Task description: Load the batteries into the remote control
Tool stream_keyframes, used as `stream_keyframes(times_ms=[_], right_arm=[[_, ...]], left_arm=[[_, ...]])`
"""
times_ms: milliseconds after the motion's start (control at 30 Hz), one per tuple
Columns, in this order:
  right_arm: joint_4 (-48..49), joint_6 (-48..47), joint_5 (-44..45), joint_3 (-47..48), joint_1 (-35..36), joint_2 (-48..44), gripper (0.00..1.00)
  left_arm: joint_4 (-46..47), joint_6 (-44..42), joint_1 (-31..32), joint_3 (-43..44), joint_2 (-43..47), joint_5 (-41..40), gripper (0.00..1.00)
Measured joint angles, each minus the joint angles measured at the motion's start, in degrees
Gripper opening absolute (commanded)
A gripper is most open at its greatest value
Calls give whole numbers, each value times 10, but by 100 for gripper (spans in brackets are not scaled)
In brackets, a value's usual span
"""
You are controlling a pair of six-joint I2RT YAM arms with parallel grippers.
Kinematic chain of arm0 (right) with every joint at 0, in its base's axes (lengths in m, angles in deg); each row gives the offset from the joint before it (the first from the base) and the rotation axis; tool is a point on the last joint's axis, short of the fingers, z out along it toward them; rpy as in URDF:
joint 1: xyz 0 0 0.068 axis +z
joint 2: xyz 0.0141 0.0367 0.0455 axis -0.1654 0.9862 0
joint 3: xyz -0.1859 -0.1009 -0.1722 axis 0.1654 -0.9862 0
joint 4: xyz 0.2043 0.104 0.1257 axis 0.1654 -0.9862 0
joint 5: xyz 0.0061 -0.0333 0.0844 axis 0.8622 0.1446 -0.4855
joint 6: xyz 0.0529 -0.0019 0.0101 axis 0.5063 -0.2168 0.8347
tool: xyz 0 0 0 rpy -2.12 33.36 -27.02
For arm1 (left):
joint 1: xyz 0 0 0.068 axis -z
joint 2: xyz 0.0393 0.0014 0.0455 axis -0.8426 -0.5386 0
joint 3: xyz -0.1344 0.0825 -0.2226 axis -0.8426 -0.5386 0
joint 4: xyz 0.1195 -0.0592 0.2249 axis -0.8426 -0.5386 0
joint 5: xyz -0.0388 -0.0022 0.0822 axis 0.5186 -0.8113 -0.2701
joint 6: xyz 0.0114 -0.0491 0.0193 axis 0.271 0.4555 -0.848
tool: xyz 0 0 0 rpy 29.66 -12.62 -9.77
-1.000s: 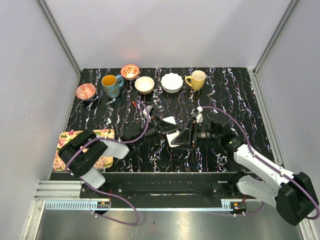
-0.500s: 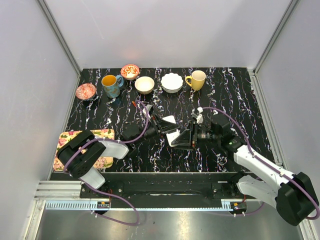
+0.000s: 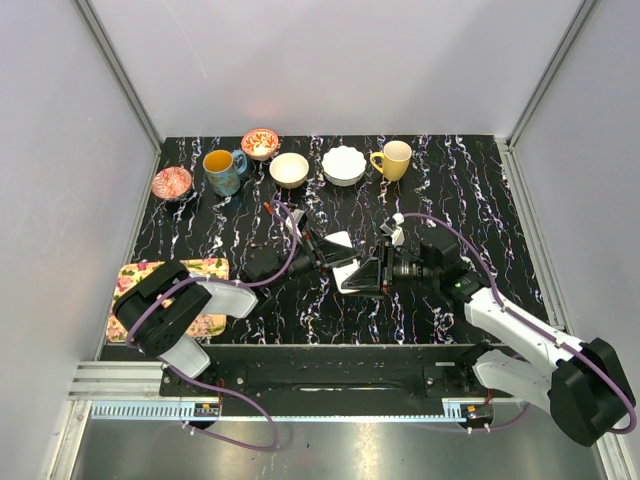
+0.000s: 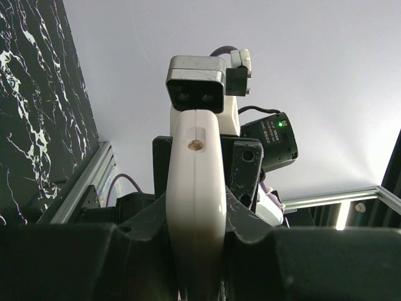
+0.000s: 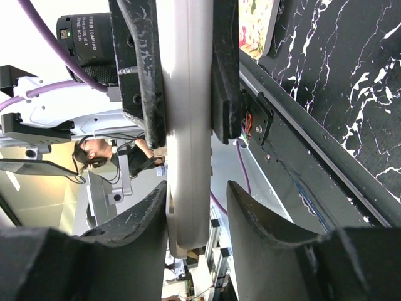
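Note:
The white remote control (image 3: 350,284) is held on edge above the middle of the table. My left gripper (image 3: 335,258) is shut on it; in the left wrist view the remote (image 4: 195,188) is clamped between the two black fingers of that gripper (image 4: 195,251). My right gripper (image 3: 366,274) faces it from the right. In the right wrist view the remote's (image 5: 187,125) end lies between that gripper's (image 5: 197,200) open fingers, against one finger with a gap at the other. The left gripper's fingers (image 5: 141,75) grip it farther along. No batteries are in view.
Along the back stand a patterned bowl (image 3: 172,182), a blue mug (image 3: 222,170), a red bowl (image 3: 260,142), a cream bowl (image 3: 289,169), a white scalloped bowl (image 3: 343,164) and a yellow mug (image 3: 394,159). A small red piece (image 3: 268,207) and a floral mat (image 3: 130,280) lie left.
The right arm has shifted slightly to the left towards the remote. The left gripper keeps its hold on the remote.

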Motion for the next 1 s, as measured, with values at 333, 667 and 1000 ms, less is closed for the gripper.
stream_keyframes(times_ms=[333,667,1000], right_arm=[[32,18,-6,-2,0,16,36],[37,24,-14,-2,0,19,26],[44,24,-30,-2,-1,32,7]], left_arm=[[-6,-1,0,0,0,0,0],[-7,-2,3,0,0,0,0],[-9,-5,3,0,0,2,0]])
